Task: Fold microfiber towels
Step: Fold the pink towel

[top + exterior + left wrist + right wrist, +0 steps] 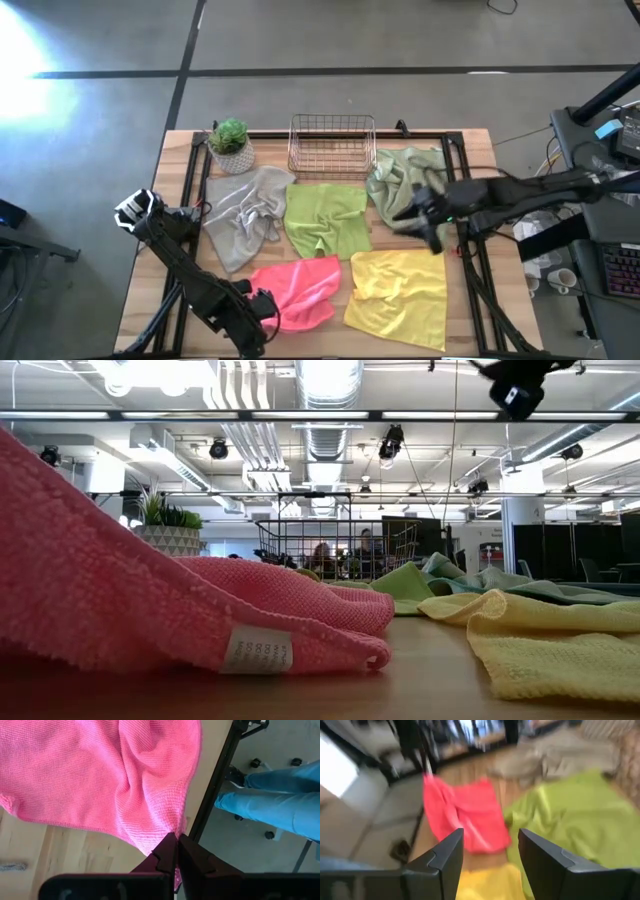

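Note:
Five microfiber towels lie on the wooden table: grey, lime green, pale sage green, hot pink and yellow. My left gripper is at the table's near left, shut on the pink towel. My right gripper is open with nothing between its fingers. It hangs high above the table between the sage and yellow towels, and it shows at the top of the low view. My left gripper pinches the pink towel's near corner between its two shut fingers, coming steeply from above. That corner is raised, and the cloth slopes up toward it. The rest of the towel lies slack on the table.
A copper wire basket and a potted plant stand at the table's far edge. A black frame runs along the table's edge beside the pink towel. Past it stand a person's legs in blue jeans.

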`<state>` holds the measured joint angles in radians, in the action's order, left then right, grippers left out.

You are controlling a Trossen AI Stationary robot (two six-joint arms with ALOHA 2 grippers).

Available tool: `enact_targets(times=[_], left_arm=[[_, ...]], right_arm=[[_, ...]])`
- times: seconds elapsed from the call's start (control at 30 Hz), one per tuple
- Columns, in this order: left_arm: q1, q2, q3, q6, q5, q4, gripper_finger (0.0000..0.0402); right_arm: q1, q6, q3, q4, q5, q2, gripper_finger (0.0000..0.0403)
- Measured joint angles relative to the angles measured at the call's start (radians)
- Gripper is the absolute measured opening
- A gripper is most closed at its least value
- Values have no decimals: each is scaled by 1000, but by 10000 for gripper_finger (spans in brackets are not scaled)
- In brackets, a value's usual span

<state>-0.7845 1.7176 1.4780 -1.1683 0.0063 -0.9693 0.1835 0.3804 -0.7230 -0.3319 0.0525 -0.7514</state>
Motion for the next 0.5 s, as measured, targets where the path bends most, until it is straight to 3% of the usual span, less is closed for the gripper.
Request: enact_targets(times=[0.5], left_arm=[[0,0,-2,2,0,-2,0]], right_arm=[[163,-39,-72,54,-3,-335,178]])
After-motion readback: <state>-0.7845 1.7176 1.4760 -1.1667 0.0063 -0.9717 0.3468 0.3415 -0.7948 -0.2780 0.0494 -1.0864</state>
